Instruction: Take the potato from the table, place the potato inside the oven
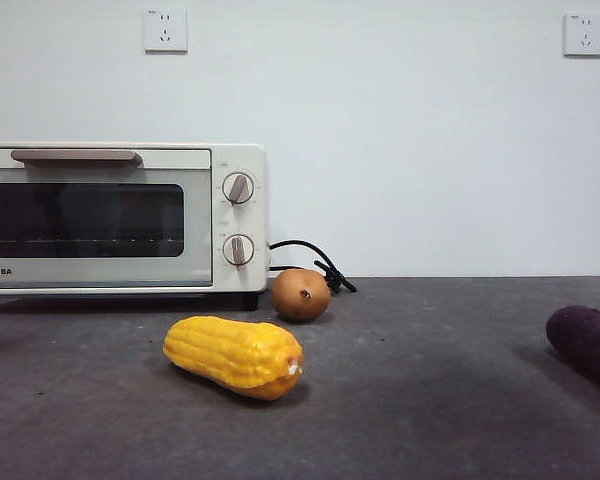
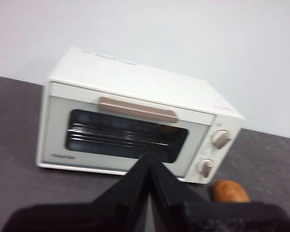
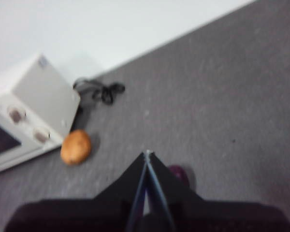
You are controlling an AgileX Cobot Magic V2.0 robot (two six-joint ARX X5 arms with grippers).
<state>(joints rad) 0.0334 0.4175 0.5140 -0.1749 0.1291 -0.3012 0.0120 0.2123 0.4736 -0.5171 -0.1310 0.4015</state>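
Note:
The orange-brown potato (image 1: 300,293) lies on the dark grey table (image 1: 430,400) just right of the cream-white oven (image 1: 120,218), whose glass door is closed. In the left wrist view the oven (image 2: 135,121) fills the middle, with the potato (image 2: 230,191) at its knob side. My left gripper (image 2: 150,159) is shut and empty, hanging in front of the oven door. In the right wrist view the potato (image 3: 76,147) sits beside the oven (image 3: 29,111). My right gripper (image 3: 147,154) is shut, high above the table. Neither gripper shows in the front view.
A yellow corn cob (image 1: 235,355) lies in front of the potato. A dark purple vegetable (image 1: 586,343) rests at the right edge; its tip (image 3: 179,175) peeks beside my right jaws. The oven's black cord (image 1: 315,263) coils behind the potato.

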